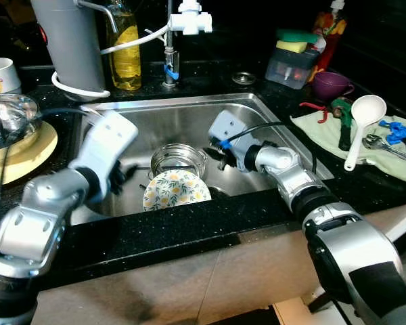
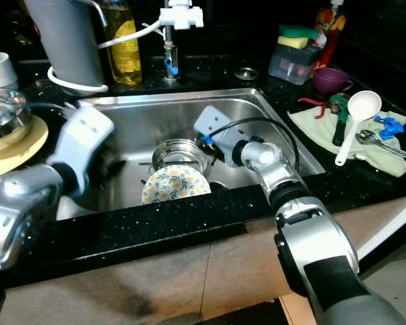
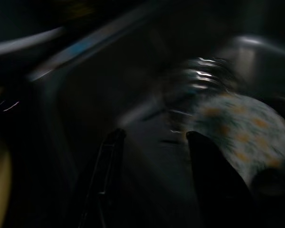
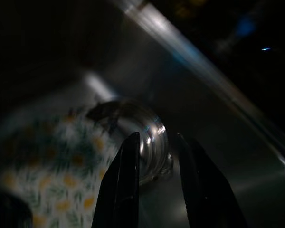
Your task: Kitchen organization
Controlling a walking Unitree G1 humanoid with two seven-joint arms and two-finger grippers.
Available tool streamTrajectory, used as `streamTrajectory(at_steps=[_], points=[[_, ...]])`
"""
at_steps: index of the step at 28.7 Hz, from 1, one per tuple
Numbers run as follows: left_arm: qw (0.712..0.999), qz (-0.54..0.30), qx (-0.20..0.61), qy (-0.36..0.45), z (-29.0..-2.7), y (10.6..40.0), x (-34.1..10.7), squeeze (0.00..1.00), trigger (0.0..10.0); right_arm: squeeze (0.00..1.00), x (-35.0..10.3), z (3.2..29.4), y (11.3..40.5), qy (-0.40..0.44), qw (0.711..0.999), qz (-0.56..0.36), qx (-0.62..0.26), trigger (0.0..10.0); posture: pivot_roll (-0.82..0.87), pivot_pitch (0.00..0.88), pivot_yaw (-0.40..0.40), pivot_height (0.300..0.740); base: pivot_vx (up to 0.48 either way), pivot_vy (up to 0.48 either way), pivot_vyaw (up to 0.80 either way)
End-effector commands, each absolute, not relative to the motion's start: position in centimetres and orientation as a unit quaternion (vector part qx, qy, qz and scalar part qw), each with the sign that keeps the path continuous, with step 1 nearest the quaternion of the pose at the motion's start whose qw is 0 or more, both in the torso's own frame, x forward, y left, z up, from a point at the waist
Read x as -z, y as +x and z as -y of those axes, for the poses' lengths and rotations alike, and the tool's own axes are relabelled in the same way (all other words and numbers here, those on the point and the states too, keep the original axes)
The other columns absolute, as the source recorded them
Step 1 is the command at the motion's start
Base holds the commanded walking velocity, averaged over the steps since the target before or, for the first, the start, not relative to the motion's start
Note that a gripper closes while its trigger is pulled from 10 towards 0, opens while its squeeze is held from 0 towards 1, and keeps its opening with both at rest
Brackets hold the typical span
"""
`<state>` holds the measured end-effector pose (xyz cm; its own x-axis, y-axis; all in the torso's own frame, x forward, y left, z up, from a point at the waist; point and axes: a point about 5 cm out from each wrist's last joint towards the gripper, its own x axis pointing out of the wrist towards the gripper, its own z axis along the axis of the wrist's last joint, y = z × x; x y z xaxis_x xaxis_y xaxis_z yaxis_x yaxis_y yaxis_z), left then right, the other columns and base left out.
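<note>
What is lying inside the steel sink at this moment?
Inside the sink lie a steel pot and a flowered plate that covers the pot's front part. The left tool and right tool reach in beside them. The floor under the plate is hidden.

Home kitchen. Evidence: stainless sink (image 1: 189, 115) set in black speckled countertop (image 1: 189, 230), faucet (image 1: 169, 40), dish-soap bottle (image 1: 126, 47), sponges (image 1: 294, 40), floral plate (image 1: 176, 189) and steel pot (image 1: 178, 160) in basin, white ladle (image 1: 362, 125) on cloth (image 1: 325, 132).
</note>
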<state>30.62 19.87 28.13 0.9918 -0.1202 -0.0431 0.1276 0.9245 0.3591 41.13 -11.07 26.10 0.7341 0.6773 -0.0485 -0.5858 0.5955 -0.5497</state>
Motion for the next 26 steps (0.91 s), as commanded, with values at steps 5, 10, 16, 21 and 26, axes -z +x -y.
streamTrajectory(at_steps=[5, 10, 16, 21, 26], points=[[0.990, -0.015, -0.094, 0.107, -23.4, 29.5, -27.7, 0.00, 10.0, 0.00, -25.3, 11.3, 40.7, -0.216, 0.897, 0.101, -0.372, 10.0, 0.03, 0.163, -0.063, 0.740, 0.000, 0.000, 0.00], [0.971, 0.011, -0.218, 0.101, -26.8, 27.2, -27.4, 0.00, 10.0, 0.00, -24.3, 11.5, 40.4, -0.188, 0.899, 0.106, -0.381, 10.0, 0.03, 0.170, -0.059, 0.740, 0.000, 0.000, 0.00], [0.933, 0.040, -0.344, 0.094, -29.5, 24.5, -27.7, 0.00, 10.0, 0.00, -23.7, 11.7, 40.1, -0.175, 0.900, 0.106, -0.385, 10.0, 0.03, 0.172, -0.057, 0.740, 0.000, 0.000, 0.00], [0.909, 0.053, -0.409, 0.063, -30.4, 23.6, -27.9, 0.00, 10.0, 0.00, -23.6, 11.8, 40.1, -0.171, 0.900, 0.105, -0.386, 10.0, 0.03, 0.171, -0.059, 0.740, 0.000, 0.000, 0.00], [0.895, 0.051, -0.442, 0.017, -31.0, 23.1, -27.5, 0.00, 10.0, 0.00, -23.6, 11.8, 40.1, -0.171, 0.899, 0.105, -0.389, 10.0, 0.04, 0.167, -0.063, 0.740, 0.000, 0.000, 0.00]])
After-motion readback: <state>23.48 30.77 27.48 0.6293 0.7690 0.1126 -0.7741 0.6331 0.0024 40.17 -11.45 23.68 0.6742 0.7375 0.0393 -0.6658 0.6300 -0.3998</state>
